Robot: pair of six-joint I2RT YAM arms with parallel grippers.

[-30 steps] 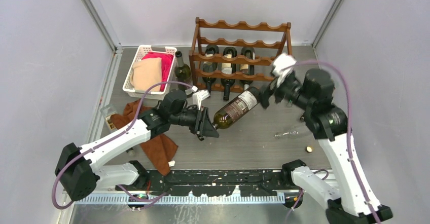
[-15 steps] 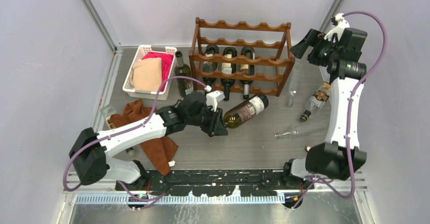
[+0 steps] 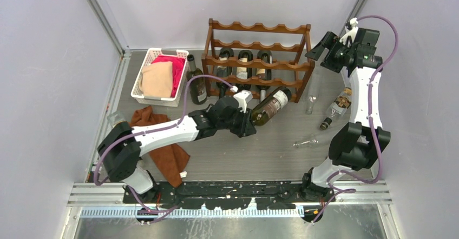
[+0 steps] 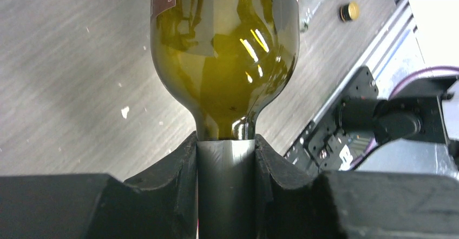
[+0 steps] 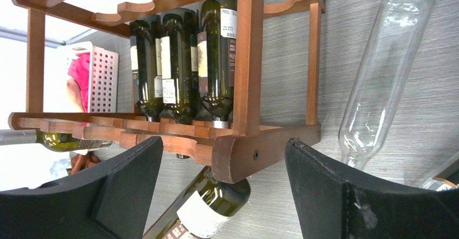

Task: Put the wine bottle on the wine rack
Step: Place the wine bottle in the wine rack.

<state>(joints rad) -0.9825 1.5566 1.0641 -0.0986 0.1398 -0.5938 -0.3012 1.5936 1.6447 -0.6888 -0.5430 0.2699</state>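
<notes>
The left gripper [image 3: 244, 124] has its jaws clamped on the neck of the wine bottle [image 3: 270, 104], whose base lies near the lower right corner of the wine rack [image 3: 258, 63]. It is best levelled, then slid base-first into a free cradle. The right gripper [image 3: 323, 47] hovers beside the rack, jaws apart.

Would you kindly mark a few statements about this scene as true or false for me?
1. The left gripper is shut on the neck of the wine bottle. True.
2. The wine rack holds five bottles. False: three bottles lie in it.
3. The right gripper is open and empty. True.
4. The white basket is empty. False: cloths lie in it.
</notes>
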